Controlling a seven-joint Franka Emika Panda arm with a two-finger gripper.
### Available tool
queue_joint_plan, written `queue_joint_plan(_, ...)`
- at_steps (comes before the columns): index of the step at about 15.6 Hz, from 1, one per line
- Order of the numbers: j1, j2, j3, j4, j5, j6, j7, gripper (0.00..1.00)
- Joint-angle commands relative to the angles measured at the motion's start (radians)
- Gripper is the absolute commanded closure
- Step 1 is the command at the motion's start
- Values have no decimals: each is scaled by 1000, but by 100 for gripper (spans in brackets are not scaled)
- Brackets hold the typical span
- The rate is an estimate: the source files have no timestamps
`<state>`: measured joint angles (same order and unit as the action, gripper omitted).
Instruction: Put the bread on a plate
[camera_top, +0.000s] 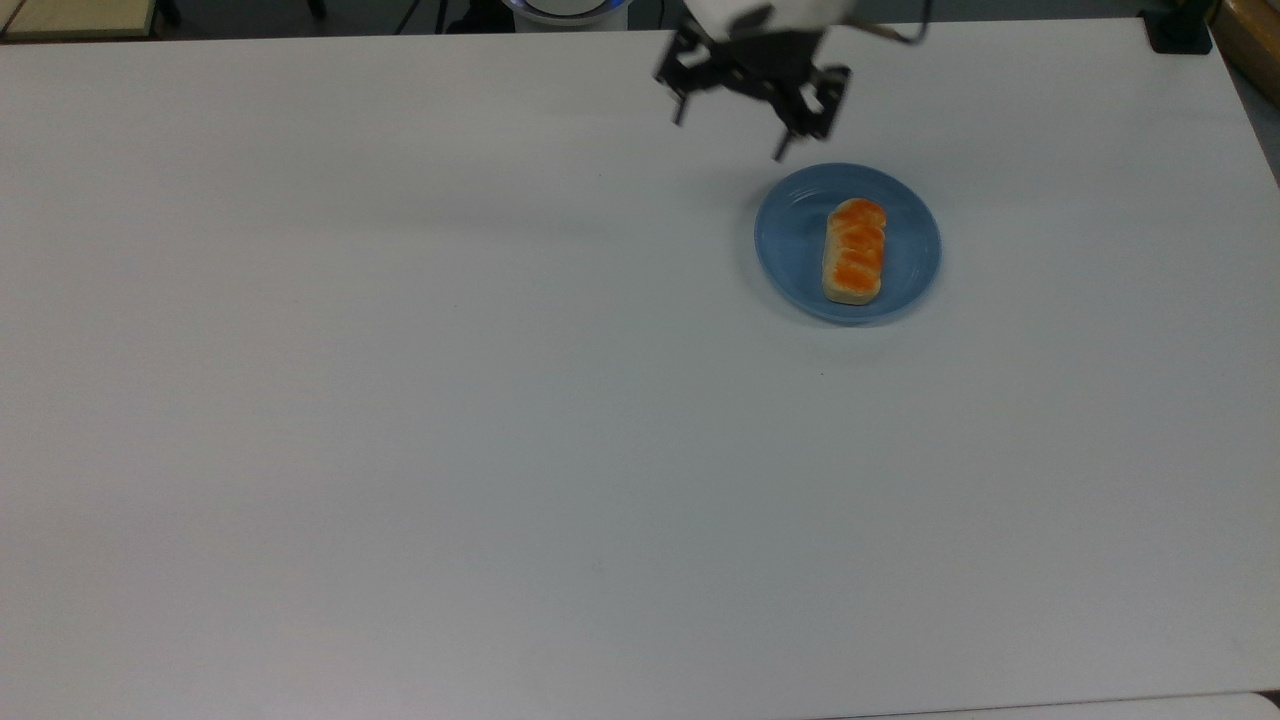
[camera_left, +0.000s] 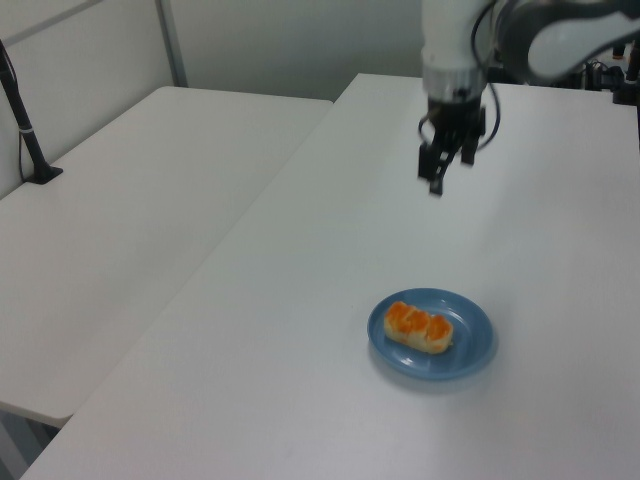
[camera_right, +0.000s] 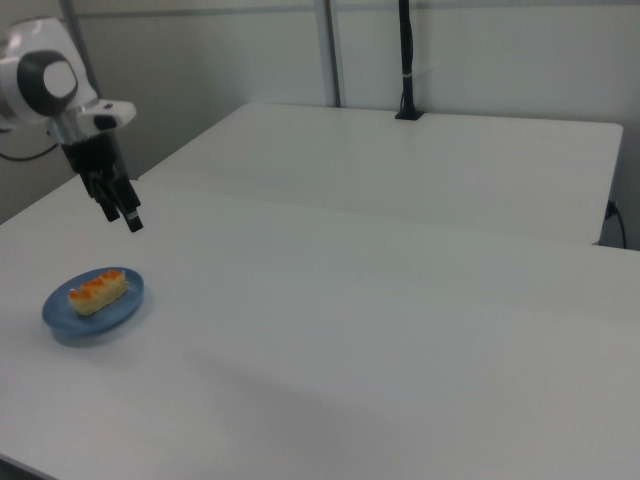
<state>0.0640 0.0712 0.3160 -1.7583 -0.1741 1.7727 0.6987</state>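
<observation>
Top view: bread lies on plate; gripper, fingers spread wide and empty, hangs well apart above bare table.

The arm holds the gripper high in the air, fingers pointing down, spread wide and holding nothing.

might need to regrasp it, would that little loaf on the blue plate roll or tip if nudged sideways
Probably neither: the small oblong cream loaf with the orange glazed top lies flat and low on the round light-blue plate, so it would likely slide. The plate's raised rim may stop it. It looks like a light toy.
</observation>
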Motion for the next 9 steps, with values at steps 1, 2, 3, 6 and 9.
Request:
queue_joint_plan(1, -27, -137, -151, 36, 91, -140, -320, 0)
queue_joint_plan(2, -32, -163, -205, 46, 123, -162, -409, 0)
queue_joint_plan(3, -44, -181, -248, 52, 151, -180, -485, 0)
queue_joint_plan(6, -85, -192, -311, 54, 160, -188, -606, 0)
queue_joint_plan(9, -102, -189, -371, 54, 159, -162, -665, 0)
